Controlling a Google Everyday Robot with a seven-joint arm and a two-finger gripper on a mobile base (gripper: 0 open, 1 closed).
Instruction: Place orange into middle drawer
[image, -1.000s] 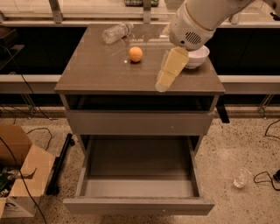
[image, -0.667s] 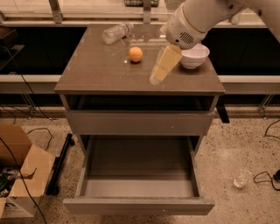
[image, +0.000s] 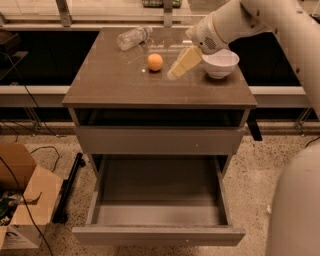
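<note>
The orange (image: 155, 62) sits on the cabinet top (image: 115, 85), near the back centre. My gripper (image: 175, 73) hangs over the top just to the right of the orange, tilted down towards it, with a small gap between them. It holds nothing that I can see. The middle drawer (image: 160, 186) is pulled out wide below, and its flat grey floor is bare.
A white bowl (image: 220, 63) stands right of the gripper, under the arm. A clear plastic bottle (image: 133, 37) lies at the back left of the top. The upper drawer (image: 160, 118) shows a dark gap. A cardboard box (image: 22, 200) stands on the floor at left.
My gripper has moved left and back across the cabinet top, away from the front edge and closer to the orange. The orange, bowl and bottle have not moved.
</note>
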